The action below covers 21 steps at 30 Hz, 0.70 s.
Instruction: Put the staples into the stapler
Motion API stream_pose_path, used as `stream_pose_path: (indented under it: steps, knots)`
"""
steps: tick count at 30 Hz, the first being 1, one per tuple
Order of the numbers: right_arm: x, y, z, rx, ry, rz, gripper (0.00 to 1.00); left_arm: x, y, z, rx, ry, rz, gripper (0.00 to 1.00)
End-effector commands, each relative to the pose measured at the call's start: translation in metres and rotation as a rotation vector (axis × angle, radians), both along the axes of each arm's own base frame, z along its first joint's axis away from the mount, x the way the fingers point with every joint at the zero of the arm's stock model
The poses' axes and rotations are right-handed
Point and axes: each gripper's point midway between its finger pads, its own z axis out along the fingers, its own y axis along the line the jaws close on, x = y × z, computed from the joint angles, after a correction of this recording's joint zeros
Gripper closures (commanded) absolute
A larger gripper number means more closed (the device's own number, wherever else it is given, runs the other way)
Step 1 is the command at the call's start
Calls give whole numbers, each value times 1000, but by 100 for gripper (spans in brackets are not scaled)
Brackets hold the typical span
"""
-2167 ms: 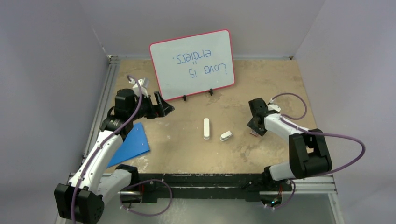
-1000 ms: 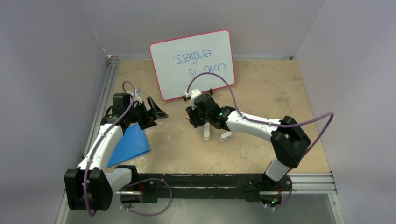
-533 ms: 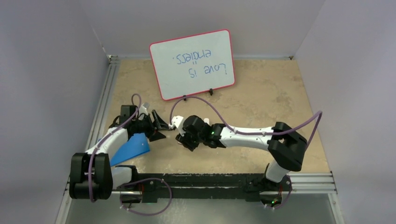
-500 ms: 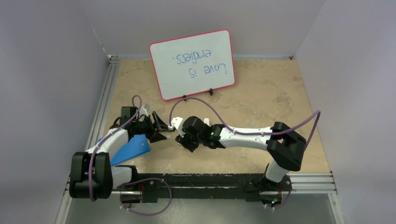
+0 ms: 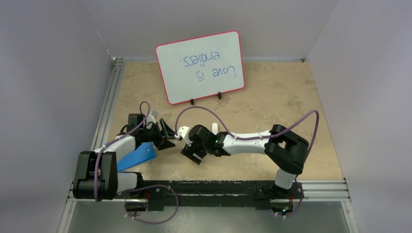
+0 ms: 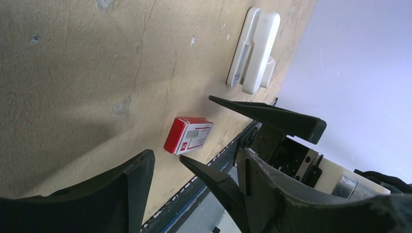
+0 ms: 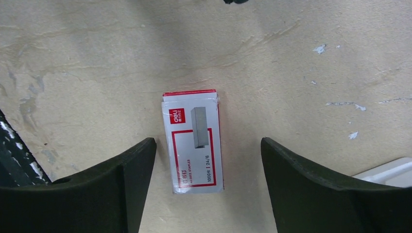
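Note:
A small red box with a white label [image 7: 194, 141] lies flat and closed on the table, so the staples inside are hidden. My right gripper [image 7: 208, 141] hangs over it, open, one finger on each side and neither touching. The box [image 6: 188, 135] also shows in the left wrist view, under the right gripper's fingers [image 6: 267, 116]. Just left of it my left gripper [image 6: 197, 155] is open and empty. The slim white stapler [image 6: 243, 48] lies beyond, with another white piece right beside it. From above, only the stapler's far end [image 5: 214, 127] shows past the right arm [image 5: 243, 138].
A whiteboard with a red frame [image 5: 200, 67] stands at the back. A blue sheet [image 5: 138, 156] lies under the left arm. The black front rail [image 5: 214, 187] runs close to both grippers. Grey walls close in the left, right and back.
The right arm swung from right of the stapler to the left and toward the front rail, and its jaws spread wide. The left arm lowered toward the front, and its jaws narrowed a little.

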Motion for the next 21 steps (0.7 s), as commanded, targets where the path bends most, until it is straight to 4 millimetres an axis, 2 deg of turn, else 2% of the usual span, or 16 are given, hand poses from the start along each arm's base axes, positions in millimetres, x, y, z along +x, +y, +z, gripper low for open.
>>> stream_pose_path:
  steps: [1, 4, 6, 11, 16, 21]
  knots:
    - [2, 9, 16, 66, -30, 11, 16, 4, -6, 5, -10, -60, -30, 38]
    - [-4, 6, 1, 5, 20, 21, 22, 3, -6, -1, -4, -24, -19, 44]
    - [-3, 3, -3, -11, 17, 13, 26, 1, -7, -3, -8, -18, -31, 47]
    - [-2, -1, -5, -17, -6, 21, 36, -2, -16, -3, -7, -64, -74, 47]
    - [1, 3, -1, 13, -44, 37, 46, -11, -32, -11, 13, -76, -153, 45]
    - [-1, 5, 11, 65, -68, 65, 49, -18, -39, -18, 17, -84, -181, 51]
